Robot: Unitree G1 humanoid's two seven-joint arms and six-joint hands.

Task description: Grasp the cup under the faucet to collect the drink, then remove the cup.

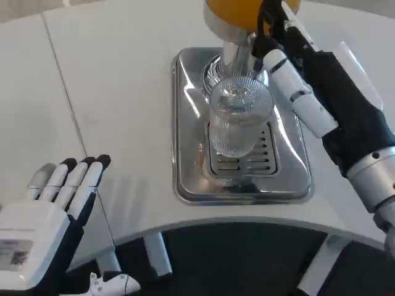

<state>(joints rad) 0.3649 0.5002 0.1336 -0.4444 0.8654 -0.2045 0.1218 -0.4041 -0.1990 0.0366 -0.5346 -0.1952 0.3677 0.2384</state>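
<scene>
Upright on the slotted grate of a shiny metal drip tray (pixel 185 123) stands the cup (pixel 237 120), a clear ribbed glass seen from above, directly below the chrome faucet (pixel 233 55) of a drink dispenser whose orange tank (pixel 234 9) shows at the top edge of the head view. Just beside the cup, to its right and slightly beyond it, is the right robot hand (pixel 308 80): its white and black fingers (pixel 296 92) stretch toward the dispenser, with the fingertips up at the black tap lever (pixel 266 21) near the tank. Whether those fingertips actually touch the lever I cannot tell, since the fingers overlap the lever and the faucet; this hand is open and not wrapped around the cup, and a narrow strip of tray shows between the nearest finger and the glass. Well apart from the cup, at the lower left over the near edge of the white bench (pixel 111 80), the left robot hand (pixel 46 209) lies flat, fingers straight and slightly spread, holding nothing.
</scene>
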